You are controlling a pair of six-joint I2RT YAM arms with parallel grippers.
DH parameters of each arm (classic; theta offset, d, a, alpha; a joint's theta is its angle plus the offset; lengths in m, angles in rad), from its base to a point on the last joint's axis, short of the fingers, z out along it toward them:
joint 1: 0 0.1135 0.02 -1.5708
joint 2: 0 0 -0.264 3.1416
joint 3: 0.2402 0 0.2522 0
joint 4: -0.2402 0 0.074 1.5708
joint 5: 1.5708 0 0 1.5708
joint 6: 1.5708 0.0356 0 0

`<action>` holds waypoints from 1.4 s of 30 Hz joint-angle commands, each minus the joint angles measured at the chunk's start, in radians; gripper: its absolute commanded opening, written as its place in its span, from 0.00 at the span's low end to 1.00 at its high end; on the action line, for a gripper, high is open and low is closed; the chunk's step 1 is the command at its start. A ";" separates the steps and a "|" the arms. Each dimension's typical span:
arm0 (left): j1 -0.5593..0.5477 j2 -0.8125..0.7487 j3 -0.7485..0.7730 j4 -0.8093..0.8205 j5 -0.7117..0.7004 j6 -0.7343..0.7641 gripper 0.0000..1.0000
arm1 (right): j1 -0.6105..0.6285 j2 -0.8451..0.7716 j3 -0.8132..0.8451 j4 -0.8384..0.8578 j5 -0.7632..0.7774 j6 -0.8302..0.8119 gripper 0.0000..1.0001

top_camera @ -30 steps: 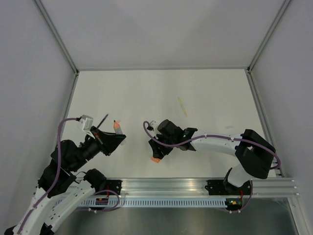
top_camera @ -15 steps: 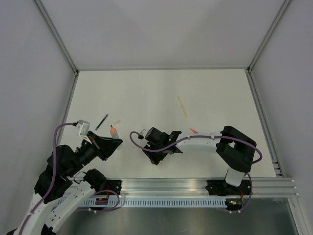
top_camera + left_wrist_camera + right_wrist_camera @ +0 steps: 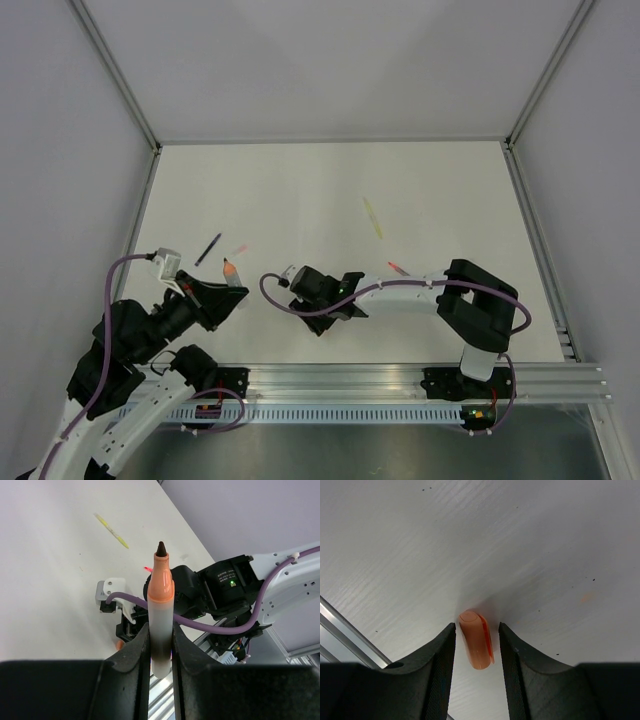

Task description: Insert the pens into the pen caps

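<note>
My left gripper (image 3: 226, 292) is shut on the whitish-grey pen (image 3: 229, 273), orange collar and dark tip pointing up; in the left wrist view the pen (image 3: 160, 600) stands upright between the fingers (image 3: 135, 655). My right gripper (image 3: 476, 630) is open, low over the table, one jaw on each side of the bright orange cap (image 3: 476, 642), which lies flat and untouched. From above that gripper (image 3: 320, 320) hides the cap. The black pen (image 3: 208, 249) lies at far left. The pale yellow pen (image 3: 372, 217) lies mid-table, also in the left wrist view (image 3: 112, 531).
Two small reddish pieces lie on the table, one near the black pen (image 3: 243, 247) and one beside the right forearm (image 3: 397, 268). The right arm (image 3: 420, 290) stretches across the near table. The aluminium rail (image 3: 400, 378) runs along the near edge.
My right gripper has swung left and come down around the orange cap. My left gripper has drawn back a little toward the near left, the pen still in it.
</note>
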 commanded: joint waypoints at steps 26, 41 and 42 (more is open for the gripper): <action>-0.001 0.027 -0.089 0.115 0.058 -0.077 0.02 | -0.018 -0.055 -0.043 -0.079 0.165 0.015 0.00; -0.001 0.272 -0.293 0.653 0.423 -0.145 0.02 | -0.221 -0.387 0.104 -0.029 0.165 -0.026 0.00; -0.001 0.285 -0.313 0.687 0.446 -0.151 0.02 | -0.223 -0.407 0.107 0.001 0.156 -0.028 0.00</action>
